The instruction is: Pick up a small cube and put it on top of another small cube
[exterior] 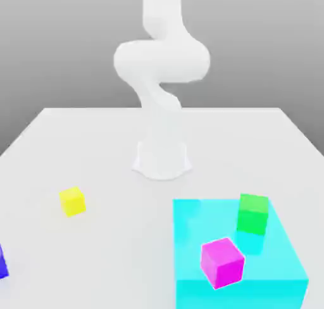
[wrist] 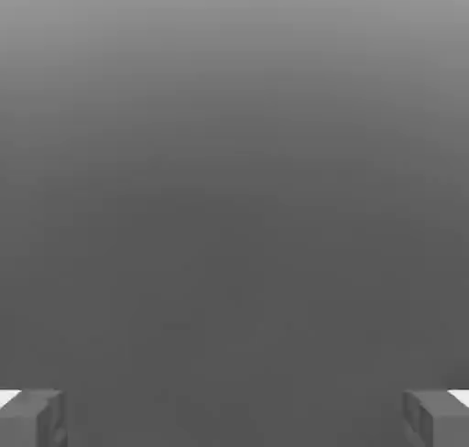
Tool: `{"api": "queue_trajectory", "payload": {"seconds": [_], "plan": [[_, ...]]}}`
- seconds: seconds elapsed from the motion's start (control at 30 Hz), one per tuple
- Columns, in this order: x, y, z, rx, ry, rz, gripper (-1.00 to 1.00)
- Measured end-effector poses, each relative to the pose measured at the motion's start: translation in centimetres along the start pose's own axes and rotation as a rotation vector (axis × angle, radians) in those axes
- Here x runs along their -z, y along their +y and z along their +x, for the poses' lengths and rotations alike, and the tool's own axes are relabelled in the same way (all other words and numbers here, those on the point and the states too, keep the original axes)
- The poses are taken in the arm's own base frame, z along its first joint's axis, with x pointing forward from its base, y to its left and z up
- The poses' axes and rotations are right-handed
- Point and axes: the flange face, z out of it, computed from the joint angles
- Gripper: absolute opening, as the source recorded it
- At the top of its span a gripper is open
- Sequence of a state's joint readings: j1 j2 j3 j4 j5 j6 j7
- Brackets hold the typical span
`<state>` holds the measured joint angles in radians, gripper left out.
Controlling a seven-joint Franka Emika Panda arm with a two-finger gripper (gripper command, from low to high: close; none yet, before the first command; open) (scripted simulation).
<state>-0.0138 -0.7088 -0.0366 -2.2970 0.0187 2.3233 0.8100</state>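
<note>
Fingers: I see my grey gripper fingers [wrist: 35,418] spread wide apart, gripping nothing.
Blue cube: small glossy deep-blue cube [exterior: 2,263] on the white tabletop [exterior: 95,143], cut by the exterior frame's lower left edge.
Green cube: small bright-green cube [exterior: 253,214] atop the big cyan block [exterior: 234,263], lower right.
Others: magenta cube [exterior: 222,262] on that block; yellow cube [exterior: 73,201] left of centre.

No text, label or number can be read anywhere — every surface is plain
</note>
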Motion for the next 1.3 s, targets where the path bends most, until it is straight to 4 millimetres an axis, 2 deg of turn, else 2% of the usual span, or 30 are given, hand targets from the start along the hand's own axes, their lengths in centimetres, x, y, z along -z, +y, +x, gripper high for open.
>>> {"api": "queue_trajectory", "payload": {"seconds": [0.17, 0.33, 0.53, 0.63, 0.8, 0.97, 1.03, 1.13, 1.17, 1.3], "plan": [[-8.8, 3.8, 3.8, -0.150, -0.079, -0.100, 0.00], [-16.8, 9.3, 6.4, -0.302, -0.135, -0.207, 0.00], [-25.3, 17.9, 8.2, -0.486, -0.177, -0.348, 0.00], [-28.7, 23.5, 8.8, -0.590, -0.181, -0.427, 0.00], [-33.7, 32.1, 7.9, -0.727, -0.190, -0.559, 0.00], [-37.1, 41.5, 6.0, -0.860, -0.179, -0.702, 0.00], [-38.7, 44.2, 5.0, -0.885, -0.173, -0.733, 0.00], [-41.9, 46.8, 3.1, -0.892, -0.172, -0.741, 0.00], [-42.4, 47.3, 2.7, -0.894, -0.172, -0.742, -1.00], [-42.4, 47.2, 2.7, -0.894, -0.172, -0.742, -1.00]]}}
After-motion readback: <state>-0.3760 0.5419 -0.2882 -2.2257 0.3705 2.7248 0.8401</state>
